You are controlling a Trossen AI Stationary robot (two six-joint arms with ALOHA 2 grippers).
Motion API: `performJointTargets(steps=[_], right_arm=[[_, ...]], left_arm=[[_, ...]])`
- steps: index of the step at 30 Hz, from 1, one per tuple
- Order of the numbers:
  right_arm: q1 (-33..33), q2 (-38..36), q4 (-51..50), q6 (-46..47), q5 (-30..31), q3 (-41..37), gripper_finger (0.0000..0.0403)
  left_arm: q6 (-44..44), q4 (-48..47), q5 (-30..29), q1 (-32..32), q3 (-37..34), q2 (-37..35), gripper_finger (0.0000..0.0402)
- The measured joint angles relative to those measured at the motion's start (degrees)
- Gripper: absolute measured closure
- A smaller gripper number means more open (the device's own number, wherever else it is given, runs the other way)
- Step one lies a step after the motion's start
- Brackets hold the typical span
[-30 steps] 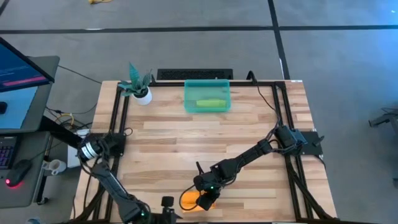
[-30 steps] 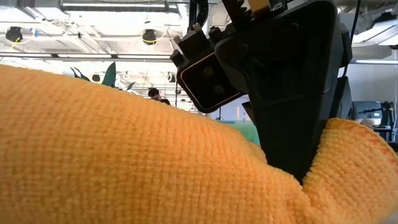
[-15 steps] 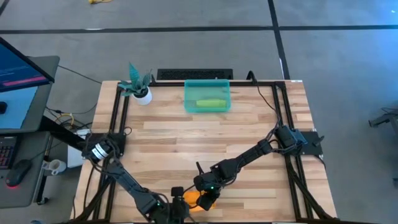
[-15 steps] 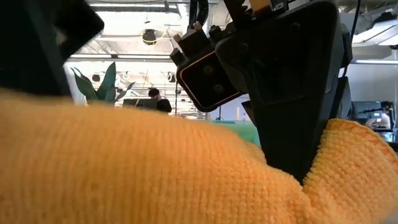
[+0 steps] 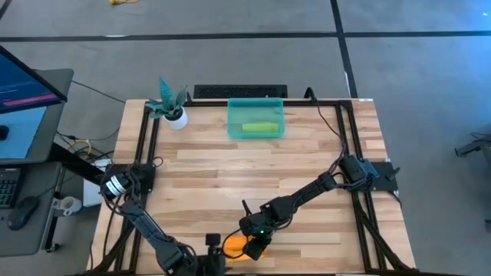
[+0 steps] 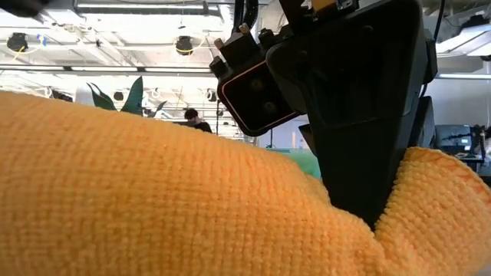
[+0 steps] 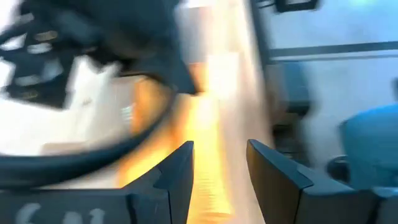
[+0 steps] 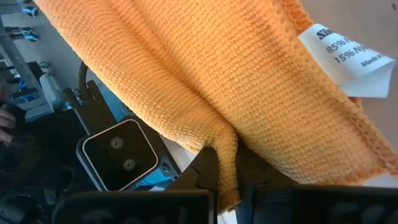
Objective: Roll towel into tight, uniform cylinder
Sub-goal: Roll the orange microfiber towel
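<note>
High view: orange towel (image 5: 236, 247) sits at the near edge of the table (image 5: 230, 165), roughly mid-width, bunched into a small lump, not a flat sheet. Right gripper (image 5: 255, 244) is down on its right side; left gripper (image 5: 210, 247) sits just beside its left side, at the table's near edge. Teal bin (image 5: 256, 119) and potted plant (image 5: 170, 106) stand by the far edge, well apart from the work. Risk here: towel is so near the edge that a pull toward it could drag cloth off the table.

Low view: towel (image 6: 153, 207) fills the foreground; right gripper (image 6: 360, 184) presses into it, cloth bulging on both sides of the dark finger. Looks like a pinch on a fold, not a roll. If the arm lifts or twists from here, the layers prob slide unevenly and the cylinder ends up loose or cone-shaped.

Left wrist view: heavy motion smear. Left gripper (image 7: 221, 171) has a clear gap betw its fingers, nothing in it; orange cloth (image 7: 205, 143) lies ahead. Judgement: an arm moving this fast beside the lump could knock it or catch a stray corner.

Right wrist view: right gripper (image 8: 227, 169) is clamped on a thin ridge of towel (image 8: 199, 81); care label (image 8: 348, 59) shows at a hemmed edge. Only a narrow fold is held, so it could slip out under tension, undoing whatever wrap exists.
</note>
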Motion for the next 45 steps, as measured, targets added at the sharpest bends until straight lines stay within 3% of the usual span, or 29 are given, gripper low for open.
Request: performJointTargets(steps=[4, 14, 18, 31, 45], right_arm=[[0.0, 0.0, 0.1, 0.0, 0.0, 0.0, 0.0371], [0.1, 0.0, 0.3, 0.0, 0.0, 0.0, 0.0366], [0.1, 0.0, 0.4, -0.3, -0.1, 0.0, 0.0373], [0.2, 0.0, 0.7, -0.5, 0.1, 0.0, 0.0361], [0.2, -0.3, 1.2, -3.0, -0.1, 0.1, 0.0221]], left_arm=[[2.5, 4.4, 4.2, -0.8, 0.0, 0.7, 0.0266], [-0.4, -3.2, 6.9, 2.6, -0.1, 1.8, 0.0285], [-1.2, -2.9, 13.1, 4.1, -0.4, 2.5, 0.0292], [-9.1, -8.3, 12.6, 4.5, -0.1, 5.7, 0.0299], [-14.5, -8.2, 13.7, 4.7, -0.3, 5.9, 0.0299]])
